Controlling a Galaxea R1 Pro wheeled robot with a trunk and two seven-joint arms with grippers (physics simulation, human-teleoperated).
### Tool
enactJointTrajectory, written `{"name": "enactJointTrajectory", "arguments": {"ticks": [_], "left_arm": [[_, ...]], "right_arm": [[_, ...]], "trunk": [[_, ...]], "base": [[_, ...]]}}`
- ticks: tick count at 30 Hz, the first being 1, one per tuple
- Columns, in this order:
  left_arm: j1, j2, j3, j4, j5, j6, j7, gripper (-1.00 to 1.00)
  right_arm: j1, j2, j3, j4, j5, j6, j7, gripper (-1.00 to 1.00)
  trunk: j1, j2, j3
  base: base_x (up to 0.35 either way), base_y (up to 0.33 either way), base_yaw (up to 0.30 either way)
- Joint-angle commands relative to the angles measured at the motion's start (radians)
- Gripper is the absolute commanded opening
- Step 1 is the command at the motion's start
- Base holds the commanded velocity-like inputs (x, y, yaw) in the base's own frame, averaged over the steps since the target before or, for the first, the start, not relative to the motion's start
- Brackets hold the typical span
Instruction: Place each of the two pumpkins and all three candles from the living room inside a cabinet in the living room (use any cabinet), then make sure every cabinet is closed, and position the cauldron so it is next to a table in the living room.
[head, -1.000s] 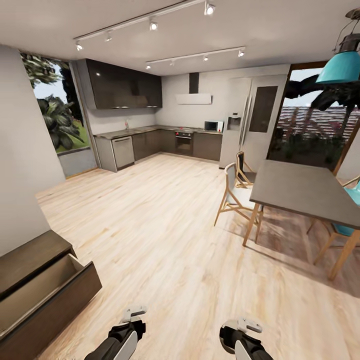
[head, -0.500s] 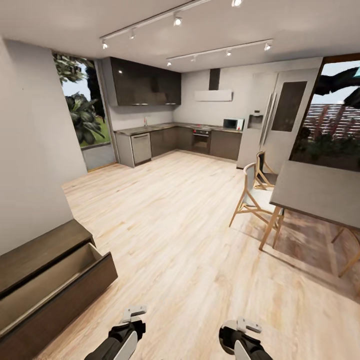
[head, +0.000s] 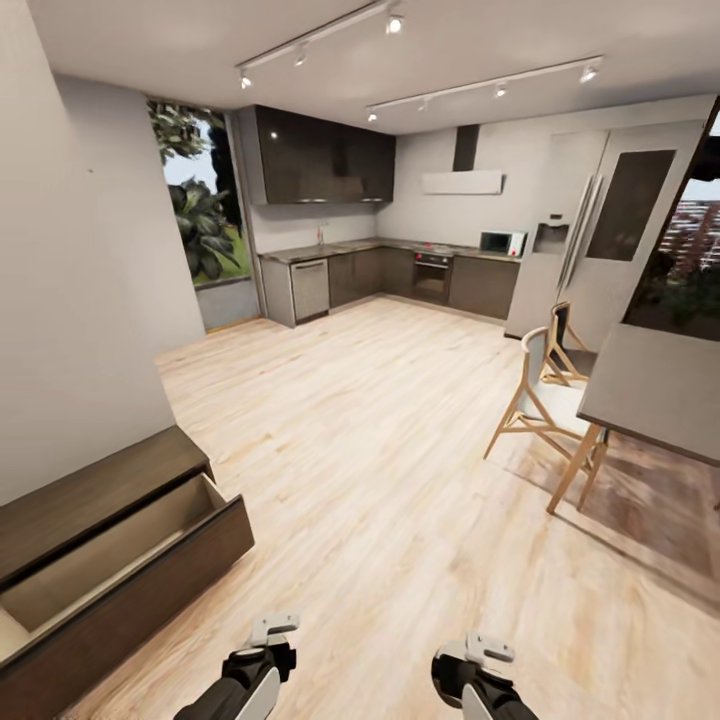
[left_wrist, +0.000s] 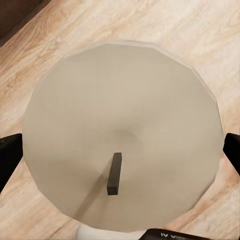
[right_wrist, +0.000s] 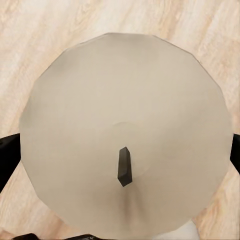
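Standing at the left, the cabinet (head: 130, 540) had one drawer (head: 100, 560) pulled out, ready to receive things. The left gripper (left_wrist: 120, 150) pinched a candle (left_wrist: 120, 135) between its fingers, and the right gripper (right_wrist: 125, 150) pinched another candle (right_wrist: 125, 130), both carried low above the wooden floor (head: 400, 480), probably for that drawer.

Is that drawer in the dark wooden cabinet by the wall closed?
No, the drawer of the cabinet stands pulled out, its pale inside open to view.
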Motion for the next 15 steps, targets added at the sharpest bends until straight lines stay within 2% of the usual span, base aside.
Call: {"name": "enactJointTrajectory", "arguments": {"ticks": [1,5,8,12,15], "left_arm": [[-0.001,0.001,-0.007,-0.002,0.007,0.003,0.009,-1.0],[-0.001,0.001,-0.009,-0.001,0.007,0.003,0.009,-1.0],[-0.001,0.001,-0.009,-0.001,0.006,0.003,0.009,-1.0],[-0.001,0.001,-0.009,-0.001,0.006,0.003,0.009,-1.0],[-0.001,0.001,-0.009,-0.001,0.005,0.003,0.009,-1.0]], "right_arm": [[-0.001,-0.001,0.013,-0.002,-0.007,0.003,-0.01,-1.0],[-0.001,-0.002,0.024,-0.004,-0.007,0.0,-0.01,-1.0],[-0.001,-0.002,0.026,-0.004,-0.007,-0.001,-0.01,-1.0],[-0.001,-0.002,0.026,-0.004,-0.006,-0.001,-0.01,-1.0],[-0.001,-0.002,0.026,-0.004,-0.006,-0.001,-0.01,-1.0]], "trunk": [[0.001,-0.001,-0.003],[0.001,-0.001,-0.008],[0.001,-0.001,-0.008],[0.001,-0.001,-0.009],[0.001,-0.001,-0.009]], "base": [[0.265,-0.137,0.192],[0.273,-0.137,0.17],[0.265,-0.101,0.043],[0.257,-0.023,0.027],[0.209,-0.004,0.191]]}}
